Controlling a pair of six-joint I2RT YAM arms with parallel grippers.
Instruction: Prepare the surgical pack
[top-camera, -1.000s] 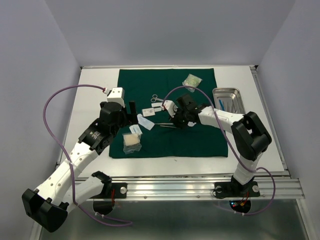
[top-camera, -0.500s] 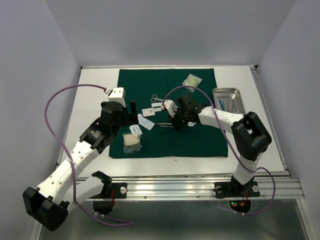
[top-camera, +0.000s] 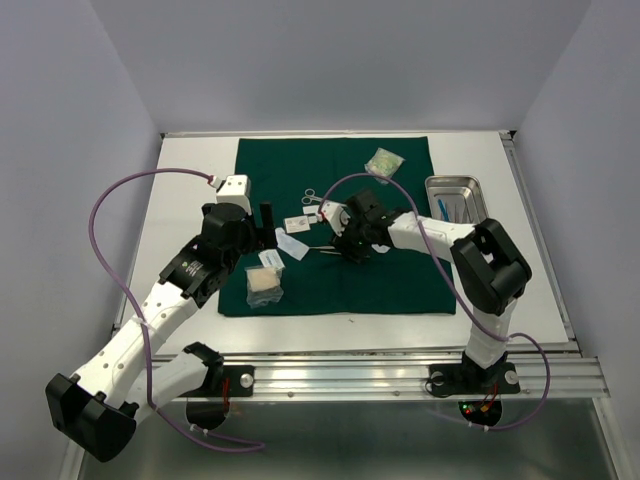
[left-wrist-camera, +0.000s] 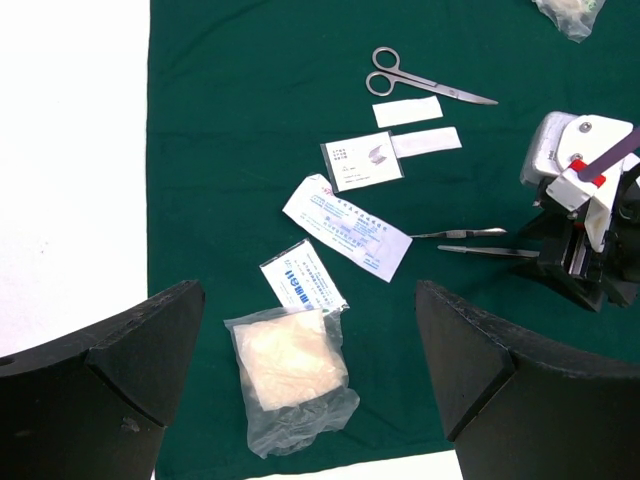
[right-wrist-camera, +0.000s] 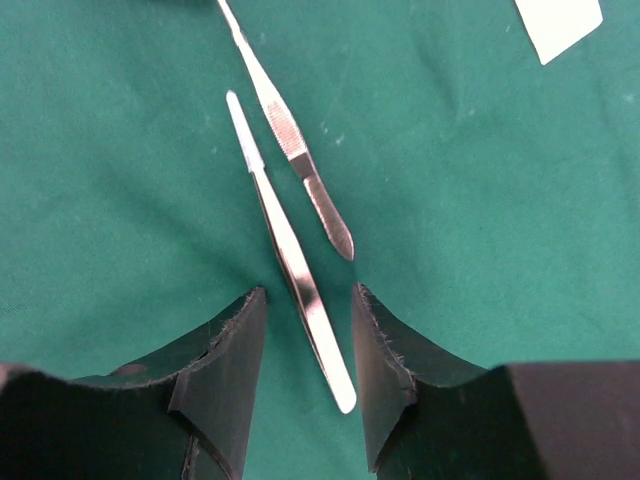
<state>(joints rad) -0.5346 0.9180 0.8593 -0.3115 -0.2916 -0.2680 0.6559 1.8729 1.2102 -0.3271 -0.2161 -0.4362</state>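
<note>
Your surface (top-camera: 190, 200) carries the dark green drape (top-camera: 330, 165), spread flat, and every place below is given from that drape. Judging by the layout, you are in the step of lifting the forceps (right-wrist-camera: 285, 240) from the middle of the drape. Your right tool (right-wrist-camera: 307, 300) sits low over them, its fingers partly apart and straddling them; it holds nothing, and the forceps lie flat on the cloth.

The next move calls for centring the forceps between the fingers, since a separate steel instrument lies just outside them. You then need to close low enough to catch thin metal without pinching the cloth. The forceps may skate or pivot as you close, so go slowly.

Your left tool (left-wrist-camera: 310, 290) hangs above the drape's near left part, fingers wide, holding nothing.

The steel tray (top-camera: 456, 180) stands just off the drape's right edge, on the bare surface. Something blue and slim lies inside it, but it is too small to name, and much of the tray floor looks bare.

- A clear gauze bag (left-wrist-camera: 290, 375) lies at the drape's near left corner.
- A second bag (top-camera: 383, 160) lies by the far edge, right of centre.
- Flat paper packets (left-wrist-camera: 347, 227) lie left of the drape's middle.
- The scissors (left-wrist-camera: 430, 88) lie closed, between the middle and the far edge.
</note>
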